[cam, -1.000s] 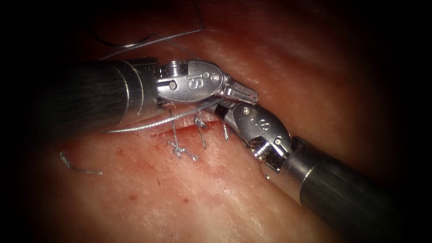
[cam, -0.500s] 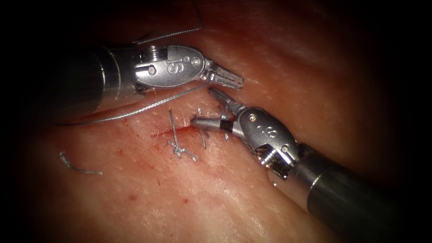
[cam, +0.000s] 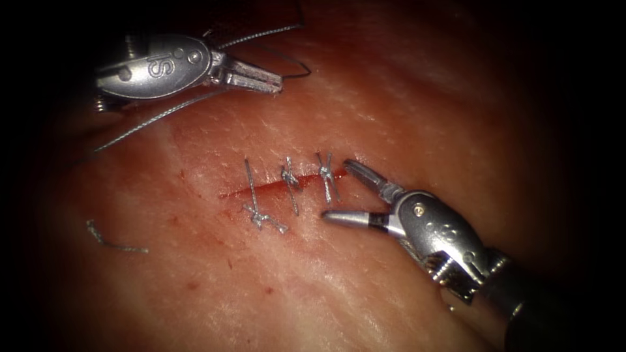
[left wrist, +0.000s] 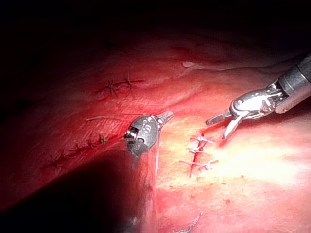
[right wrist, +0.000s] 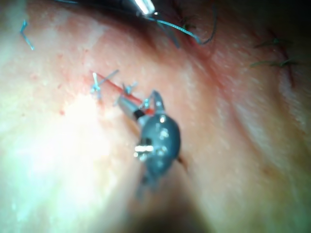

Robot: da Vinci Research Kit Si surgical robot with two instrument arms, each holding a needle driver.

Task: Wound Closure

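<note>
The tissue [cam: 313,287] has a short red cut [cam: 267,190] crossed by three knotted stitches [cam: 290,182]. My left tool [cam: 257,78] is up and left of the cut, shut on the thread [cam: 150,120], which trails down to the left. A thin dark curve [cam: 305,65] arcs off its jaw tips; I cannot tell whether it is the needle or thread. My right tool [cam: 337,190] stands open at the cut's right end, just right of the third stitch [cam: 326,176] and holding nothing. The left wrist view shows the left tool [left wrist: 165,115], the right tool [left wrist: 217,128] and the stitches [left wrist: 199,150]. The right wrist view shows the open right tool [right wrist: 138,99].
A cut piece of thread [cam: 111,242] lies on the tissue left of the cut. More thread [cam: 261,34] runs above the left tool. Older stitched lines [left wrist: 119,86] mark the tissue beyond. Small red spots [cam: 192,285] dot the near surface.
The right tool's jaws have opened and it has drawn back down and right, off the third stitch. The left tool has moved up and left, carrying the thread with it.
</note>
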